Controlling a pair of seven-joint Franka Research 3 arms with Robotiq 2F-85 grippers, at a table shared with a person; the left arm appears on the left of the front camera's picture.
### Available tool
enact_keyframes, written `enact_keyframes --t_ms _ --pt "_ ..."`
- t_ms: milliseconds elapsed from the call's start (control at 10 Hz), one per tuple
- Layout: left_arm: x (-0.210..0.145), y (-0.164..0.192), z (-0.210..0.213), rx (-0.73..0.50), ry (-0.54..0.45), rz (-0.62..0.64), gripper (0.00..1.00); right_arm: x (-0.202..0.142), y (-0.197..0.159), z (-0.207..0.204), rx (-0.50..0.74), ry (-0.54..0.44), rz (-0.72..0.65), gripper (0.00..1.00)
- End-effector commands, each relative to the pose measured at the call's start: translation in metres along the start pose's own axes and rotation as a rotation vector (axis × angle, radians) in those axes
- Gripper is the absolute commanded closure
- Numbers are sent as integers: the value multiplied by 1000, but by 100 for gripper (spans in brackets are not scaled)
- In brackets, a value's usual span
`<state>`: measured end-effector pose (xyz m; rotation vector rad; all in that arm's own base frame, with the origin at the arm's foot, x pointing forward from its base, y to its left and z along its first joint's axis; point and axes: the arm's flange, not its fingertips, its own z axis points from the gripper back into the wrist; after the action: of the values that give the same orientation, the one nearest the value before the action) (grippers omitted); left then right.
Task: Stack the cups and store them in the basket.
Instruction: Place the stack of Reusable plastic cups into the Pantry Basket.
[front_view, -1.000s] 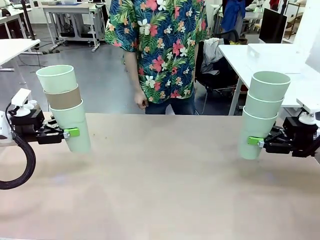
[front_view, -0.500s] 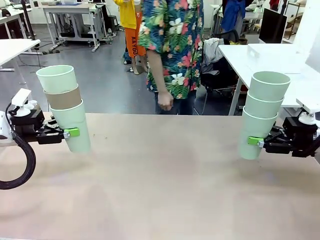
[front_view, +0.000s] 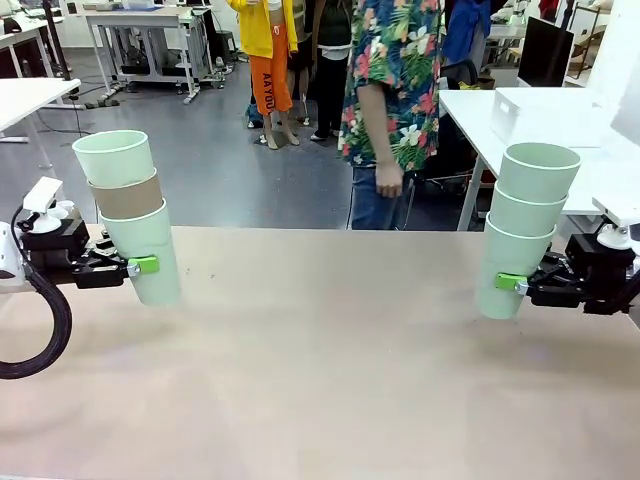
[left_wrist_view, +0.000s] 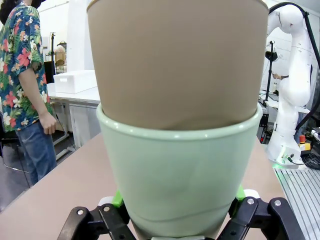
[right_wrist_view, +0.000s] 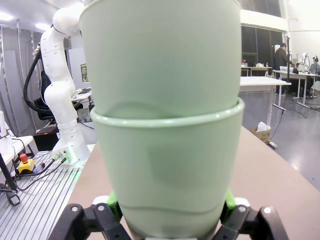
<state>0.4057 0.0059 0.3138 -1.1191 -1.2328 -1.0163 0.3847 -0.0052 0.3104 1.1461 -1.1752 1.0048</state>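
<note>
- Pinching the lowest cup of its stack, the left gripper (front_view: 148, 267) has a green pad on each side of the pale mint cup (front_view: 148, 250). The left wrist view shows both pads against the cup.
- That left stack (front_view: 128, 205) is three high: mint, then the brown cup (front_view: 126, 196), then mint on top. It leans a little.
- The right gripper (front_view: 506, 283) does the same thing, clamped on the bottom of the right stack (front_view: 528, 225), which is three mint cups.
- Both stacks are held out over the table (front_view: 320, 380), well apart at opposite sides.
- What looks like the basket (front_view: 522, 115) sits on a white side table (front_view: 470, 105) behind, near a person (front_view: 392, 90) in a floral shirt.
</note>
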Motion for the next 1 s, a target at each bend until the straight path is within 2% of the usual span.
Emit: enact_keyframes --t_ms 0,900 --pt "4 -1 -1 -2 -5 -9 13 5 0 0 -3 -2 11 15" --pt "4 -1 -1 -2 -5 -9 13 5 0 0 -3 -2 11 15"
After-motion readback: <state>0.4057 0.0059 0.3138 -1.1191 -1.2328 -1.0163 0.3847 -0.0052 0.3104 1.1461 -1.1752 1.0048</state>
